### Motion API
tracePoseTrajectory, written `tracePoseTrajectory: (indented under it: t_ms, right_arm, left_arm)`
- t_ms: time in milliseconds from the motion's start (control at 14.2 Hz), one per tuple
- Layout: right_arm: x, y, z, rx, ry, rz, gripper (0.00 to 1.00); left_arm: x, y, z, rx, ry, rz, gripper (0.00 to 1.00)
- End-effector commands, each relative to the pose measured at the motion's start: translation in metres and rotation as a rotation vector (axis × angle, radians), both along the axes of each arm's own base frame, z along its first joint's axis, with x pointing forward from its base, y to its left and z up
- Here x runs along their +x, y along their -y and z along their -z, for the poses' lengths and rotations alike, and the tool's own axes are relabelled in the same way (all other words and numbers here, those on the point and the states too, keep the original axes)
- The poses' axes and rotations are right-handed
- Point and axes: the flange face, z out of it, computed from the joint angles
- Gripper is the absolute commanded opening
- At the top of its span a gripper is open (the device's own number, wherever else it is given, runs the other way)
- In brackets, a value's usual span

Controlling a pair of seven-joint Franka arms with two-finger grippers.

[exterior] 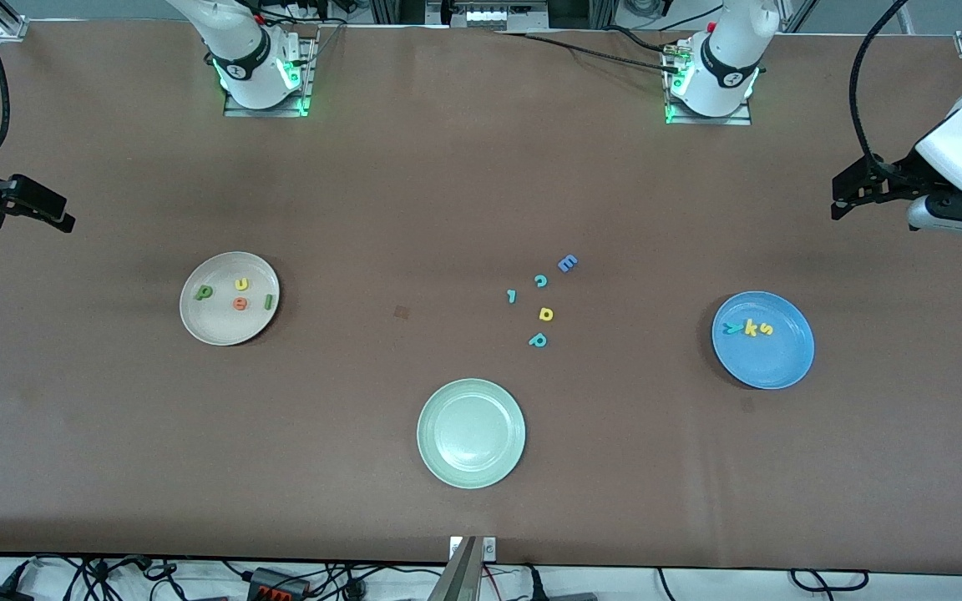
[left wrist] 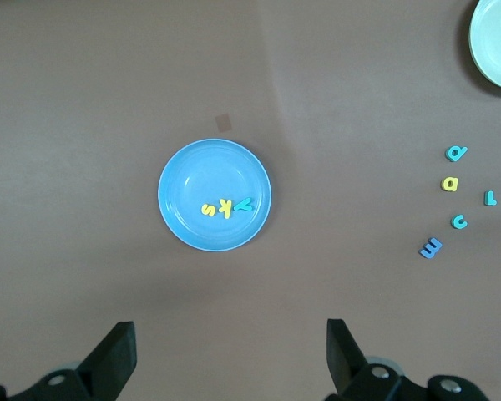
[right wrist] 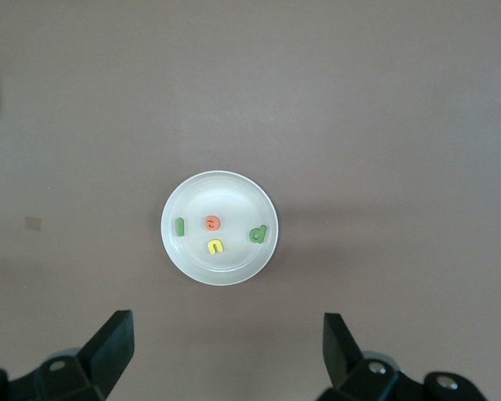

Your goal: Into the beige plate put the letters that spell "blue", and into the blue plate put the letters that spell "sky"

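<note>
1. The left gripper [left wrist: 225, 355] hangs in the air above the brown table [exterior: 414, 192] at the left arm's end, its two black fingers [left wrist: 113, 355] spread wide with nothing between them; the right gripper [right wrist: 225, 351] hangs the same way above the right arm's end, fingers [right wrist: 108, 347] wide apart and empty.
2. The round off-white beige plate [exterior: 205, 330] lies toward the right arm's end; in it rest the green b-shaped foam letter [exterior: 203, 292], the yellow u [exterior: 240, 284], the orange e [exterior: 240, 303] and the thin green l [exterior: 268, 301], each apart from the others.
3. The round bright blue plate [exterior: 769, 367] lies toward the left arm's end; in it sit the teal y [exterior: 731, 327], the yellow k [exterior: 750, 328] and the yellow s [exterior: 767, 329], close together in a row.
4. A pale green round plate [exterior: 471, 433] lies nearest the front camera, between the two; five loose foam letters [exterior: 544, 300] lie scattered on the table farther from the camera than it; cables [exterior: 113, 576] run along the floor at the table's near edge.
</note>
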Motion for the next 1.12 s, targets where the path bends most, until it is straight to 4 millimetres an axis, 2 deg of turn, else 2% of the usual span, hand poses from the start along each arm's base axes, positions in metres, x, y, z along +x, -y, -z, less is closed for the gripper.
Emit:
tracePoseTrajectory:
  t_ms: [0,421,632,1053]
  right_arm:
    - [-0.005,0.002,-0.006,-0.016,0.014,-0.053,1.00]
    - [-0.001,0.000,0.000,-0.015,0.003,-0.050,1.00]
    - [-0.003,0.012,0.001,-0.006,0.001,-0.037,1.00]
    - [-0.003,0.004,0.001,-0.004,-0.007,-0.038,1.00]
  left_arm:
    - [0.003,-0.001,-0.005,-0.020,0.000,-0.005,1.00]
    - [0.003,-0.001,-0.005,-0.020,0.000,-0.005,1.00]
    - [0.003,-0.001,-0.005,-0.020,0.000,-0.005,1.00]
    - [0.002,-0.001,-0.005,-0.020,-0.002,-0.005,1.00]
